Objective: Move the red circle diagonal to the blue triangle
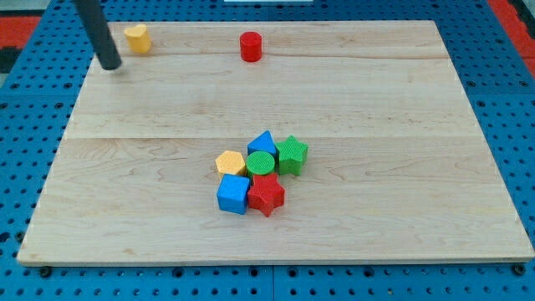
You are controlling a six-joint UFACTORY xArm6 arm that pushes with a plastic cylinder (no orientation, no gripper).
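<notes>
Rod, dark, upright; my tip (pixel 110 65) at board's top-left, beside yellow block (pixel 137 38), shape unclear. No claw fitted. Red circle (pixel 251 46): smooth cylinder, top centre, well apart from blue triangle (pixel 262 142) in central cluster.

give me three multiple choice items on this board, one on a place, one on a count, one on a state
1. Where is the red circle?
A. near the view's top edge
B. inside the cluster
C. at the view's bottom right

2. How many blocks lie on the board?
A. six
B. eight
C. ten

3. What is my tip doing?
A. pressing the red circle
B. touching the blue triangle
C. touching no block, just left of the yellow block

Answers: 1 A, it sits alone up top, apart from the cluster. 2 B, two lie up top and six in the cluster. 3 C, bare wood shows between tip and yellow block.
</notes>
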